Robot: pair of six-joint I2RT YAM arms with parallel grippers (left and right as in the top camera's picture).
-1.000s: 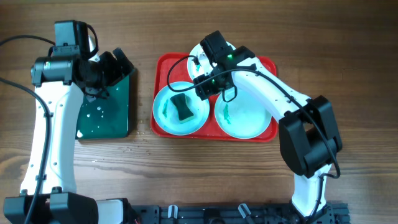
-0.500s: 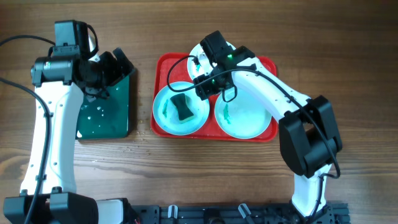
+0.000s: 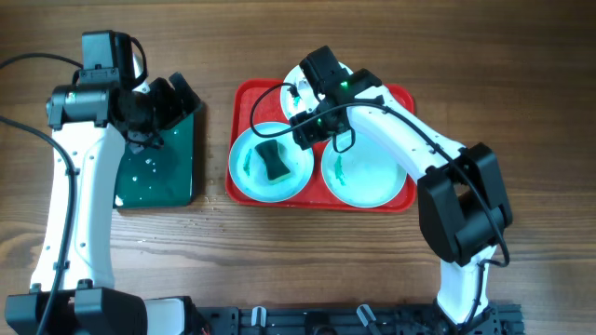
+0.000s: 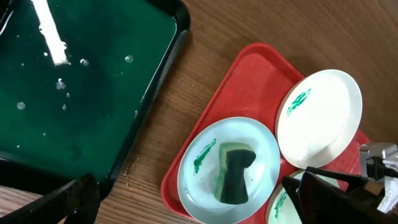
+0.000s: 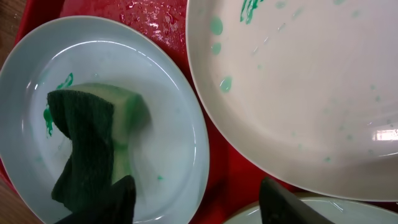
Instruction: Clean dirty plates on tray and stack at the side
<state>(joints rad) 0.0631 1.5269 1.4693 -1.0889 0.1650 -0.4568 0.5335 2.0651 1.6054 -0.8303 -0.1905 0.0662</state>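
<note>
The red tray (image 3: 240, 93) holds three plates. The left aqua plate (image 3: 291, 177) carries a green sponge (image 3: 273, 161) and a teal smear. The right aqua plate (image 3: 372, 172) has a teal smear. The white plate (image 3: 294, 94) at the back is partly hidden by my right arm. My right gripper (image 3: 312, 128) is open and empty, low over the tray between the plates. In the right wrist view it (image 5: 196, 208) hovers over the gap between the aqua plate (image 5: 168, 106) and the white plate (image 5: 298, 93), next to the sponge (image 5: 93, 149). My left gripper (image 3: 172, 100) is open and empty above the green tray's far right corner.
A dark green tray (image 3: 158, 158), wet with droplets, lies left of the red tray; it also shows in the left wrist view (image 4: 81, 81). Bare wooden table (image 3: 298, 261) surrounds both trays. A black cable runs along the left edge.
</note>
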